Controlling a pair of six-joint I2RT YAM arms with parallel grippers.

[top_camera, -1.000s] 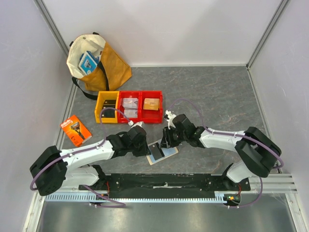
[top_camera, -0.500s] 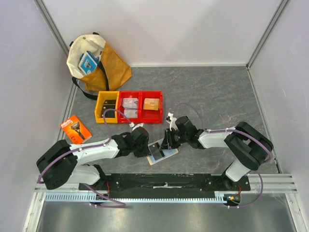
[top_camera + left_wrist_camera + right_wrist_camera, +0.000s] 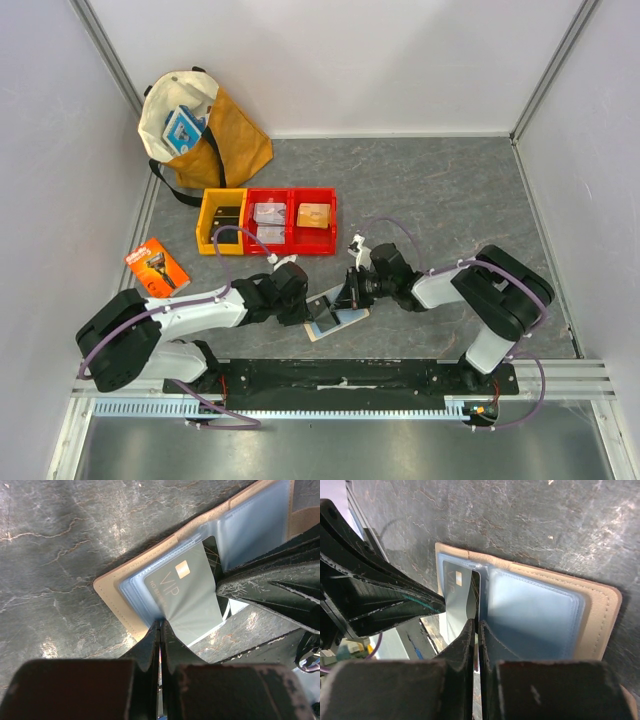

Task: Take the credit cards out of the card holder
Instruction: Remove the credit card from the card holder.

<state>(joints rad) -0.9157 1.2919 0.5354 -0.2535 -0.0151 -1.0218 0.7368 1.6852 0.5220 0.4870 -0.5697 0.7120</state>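
The beige-tan card holder point(image 3: 352, 318) lies open on the dark table between my arms. In the left wrist view its tan edge point(image 3: 115, 600) and blue-grey sleeves show. A light grey card point(image 3: 192, 597) marked VIP sticks out of a sleeve, tilted. My left gripper point(image 3: 161, 624) is shut on its lower corner. A dark card edge point(image 3: 214, 555) shows behind it. My right gripper point(image 3: 476, 624) is shut at the holder's middle fold, on the grey card's edge, over the dark card. In the top view the left gripper point(image 3: 312, 308) and right gripper point(image 3: 345, 300) meet over the holder. No yellow-and-blue card shows.
A yellow bin point(image 3: 221, 222) and red bins point(image 3: 293, 220) stand behind the holder, a tan block point(image 3: 313, 214) in one red bin. An orange razor package point(image 3: 157, 268) lies at left. A tan and white bag point(image 3: 205, 130) stands at the back left.
Both arms have folded in and lowered over the holder. The right wrist has shifted slightly right and down. The holder has stayed in place.
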